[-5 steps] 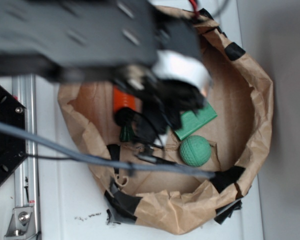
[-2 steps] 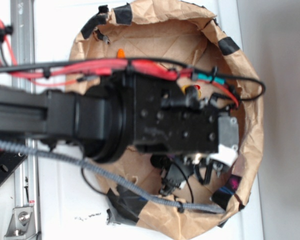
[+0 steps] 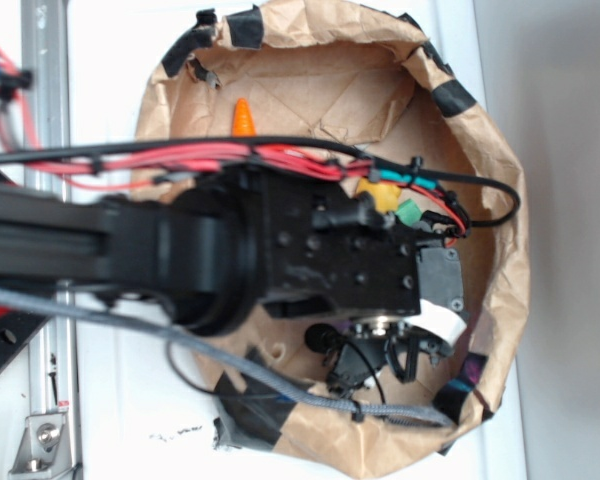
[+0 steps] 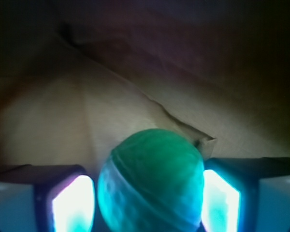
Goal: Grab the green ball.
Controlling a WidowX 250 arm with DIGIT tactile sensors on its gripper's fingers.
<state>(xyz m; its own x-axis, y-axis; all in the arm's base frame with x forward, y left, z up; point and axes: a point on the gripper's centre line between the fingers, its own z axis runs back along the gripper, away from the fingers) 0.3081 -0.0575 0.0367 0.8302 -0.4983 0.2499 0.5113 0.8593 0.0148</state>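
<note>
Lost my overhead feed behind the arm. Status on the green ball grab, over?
Gripper straddling green ball, a finger close each side; contact unclear. Ball low in brown paper bowl. Nothing between fingers and ball.

Crumpled brown paper bag (image 3: 500, 170), its rim rolled down and patched with black tape (image 3: 452, 98), lying on a white table (image 3: 110, 90). Orange carrot (image 3: 243, 117) tip near the bag's upper-left wall. A yellow object (image 3: 378, 192) and a green block (image 3: 408, 212) show near the bag's centre. Metal rail (image 3: 48, 80) along the table's left edge.
</note>
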